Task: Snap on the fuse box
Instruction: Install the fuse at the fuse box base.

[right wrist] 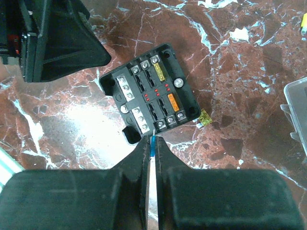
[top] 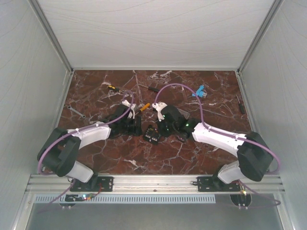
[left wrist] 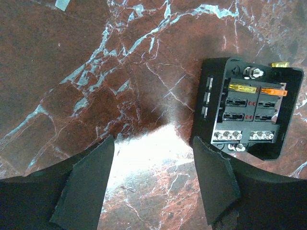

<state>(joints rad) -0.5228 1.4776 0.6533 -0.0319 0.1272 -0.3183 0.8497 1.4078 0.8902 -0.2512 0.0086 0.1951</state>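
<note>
- Both arms reach in low over the middle of the marble table (top: 120,158), wrists bent down, pincers facing each other.
- Left gripper (left wrist: 151,179) is spread wide with only bare table between its pads. The fuse box (left wrist: 244,110) sits just outside one fingertip (left wrist: 213,163); can't tell if they touch.
- Right gripper (right wrist: 152,155) is pinched nearly closed on a thin blue bit (right wrist: 152,143), tips right at the box's near edge.
- The box lies flat and uncovered between the two grippers, turned at an angle.
- Inside it, a yellow fuse (right wrist: 160,73) and an orange fuse (right wrist: 172,102) sit in slots.
- A loose yellow fuse (right wrist: 205,120) lies on the table just beside the box.
- The clear lid (right wrist: 297,105) pokes in at the edge of the right wrist view, apart from the box.
</note>
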